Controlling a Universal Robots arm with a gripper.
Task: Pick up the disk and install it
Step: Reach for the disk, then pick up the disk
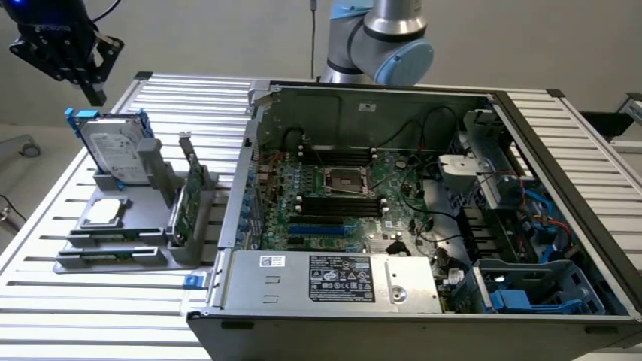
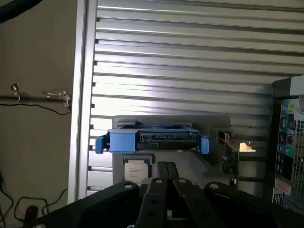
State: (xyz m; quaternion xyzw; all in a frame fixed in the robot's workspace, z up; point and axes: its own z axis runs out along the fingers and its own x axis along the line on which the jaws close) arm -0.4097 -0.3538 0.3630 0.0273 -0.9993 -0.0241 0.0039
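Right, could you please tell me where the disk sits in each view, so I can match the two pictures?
Exterior view: the disk stands on edge in the grey rack, at the exterior view's left.
Wrist view: the disk is seen edge-on, its blue carrier ends sticking out, just beyond the shut claw.
Shared landmark: the green circuit card standing beside the disk.

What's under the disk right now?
The disk stands on edge in a grey fixture on the slatted table. Its bottom edge is covered by the fixture's bracket, so how it seats there cannot be seen.
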